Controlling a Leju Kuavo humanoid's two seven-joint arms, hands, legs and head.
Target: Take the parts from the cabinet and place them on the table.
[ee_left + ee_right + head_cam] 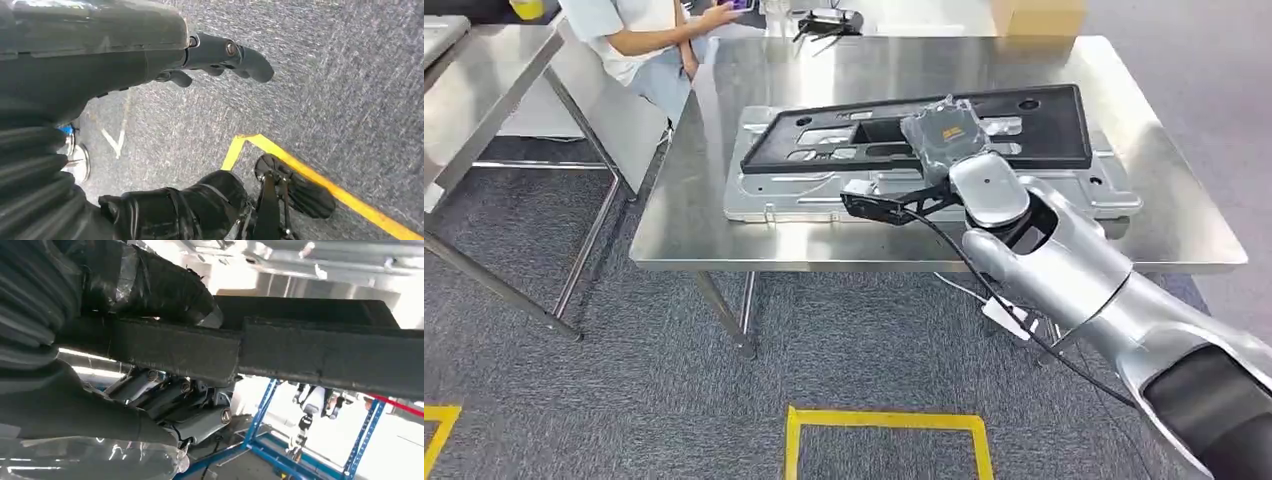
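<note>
A long black plastic part [1044,125] with several cut-outs lies across a flat silver metal panel [794,195] on the steel table [714,245]. My right hand [944,135] grips the black part at the middle of its near edge. In the right wrist view the thumb [150,285] is on one face of the black part [325,355] and the fingers [190,405] curl under the other. Whether the part rests on the panel or hovers just above it I cannot tell. My left hand [220,55] hangs over the carpet, fingers apart, holding nothing.
A person [639,30] sits at the table's far left corner. A second steel table [474,70] stands to the left. A cardboard box [1036,15] and a black device [829,22] sit at the table's far edge. Yellow tape [884,420] marks the carpet in front.
</note>
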